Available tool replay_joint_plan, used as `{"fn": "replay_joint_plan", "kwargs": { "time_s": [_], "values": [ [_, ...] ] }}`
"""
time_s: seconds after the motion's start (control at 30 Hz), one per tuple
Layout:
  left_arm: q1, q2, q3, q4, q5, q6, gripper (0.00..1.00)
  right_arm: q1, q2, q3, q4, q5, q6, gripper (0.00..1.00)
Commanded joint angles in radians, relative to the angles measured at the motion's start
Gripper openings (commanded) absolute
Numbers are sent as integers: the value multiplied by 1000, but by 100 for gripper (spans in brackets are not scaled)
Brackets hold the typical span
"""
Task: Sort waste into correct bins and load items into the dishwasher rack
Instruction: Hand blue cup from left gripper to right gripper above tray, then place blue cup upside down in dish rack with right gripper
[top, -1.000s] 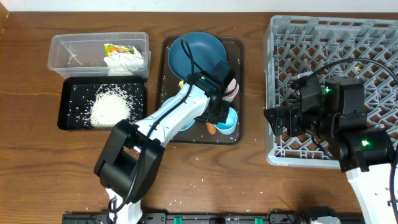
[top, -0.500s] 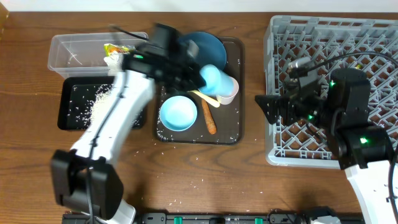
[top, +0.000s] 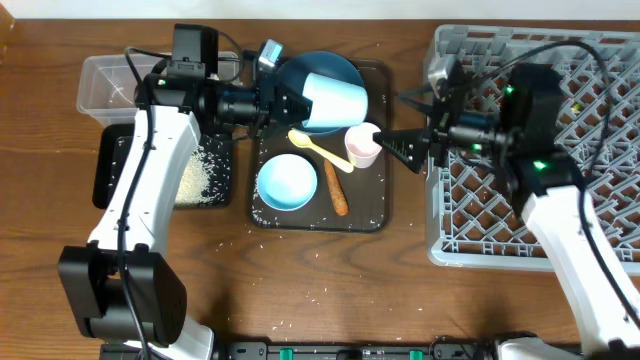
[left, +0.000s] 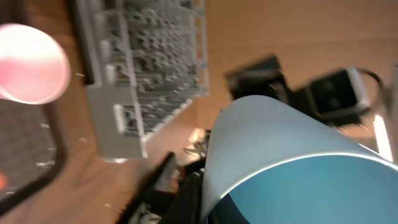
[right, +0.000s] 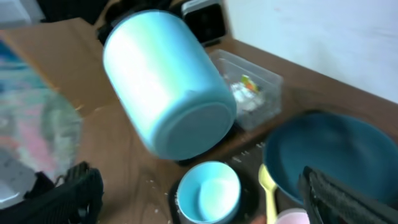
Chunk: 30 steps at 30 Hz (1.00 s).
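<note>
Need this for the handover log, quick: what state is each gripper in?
Left gripper: shut on the light blue cup.
Right gripper: open, holding nothing.

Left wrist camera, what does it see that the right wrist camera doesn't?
Only the left wrist view clearly shows the big grey plastic lattice rack. Only the right wrist view shows the clear plastic tub, the pale blue bowl and the yellow plastic spoon. Both show the small light blue cup up close, and the small pink cup, though only its edge appears in the right wrist view.
</note>
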Motion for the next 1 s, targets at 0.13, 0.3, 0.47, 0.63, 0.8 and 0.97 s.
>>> {"fn": "replay_joint_plan", "kwargs": {
  "time_s": [0.13, 0.3, 0.47, 0.63, 0.8, 0.97],
  "values": [
    [-40, 2, 3, -13, 87, 4, 6, 57, 68, 14, 214, -151, 148, 94],
    [-49, 2, 1, -14, 63, 3, 6, 72, 68, 14, 337, -150, 218, 82],
    [-52, 2, 1, -14, 63, 3, 6, 85, 69, 14, 336, -147, 229, 65],
    [-52, 2, 1, -13, 61, 4, 24, 96, 69, 14, 336, -147, 253, 55],
    [-52, 2, 1, -14, 1, 7, 38, 20, 66, 14, 325, -148, 355, 36],
    [-50, 2, 1, -13, -77, 7, 44, -140, 44, 14, 208, -143, 411, 38]
  ]
}}
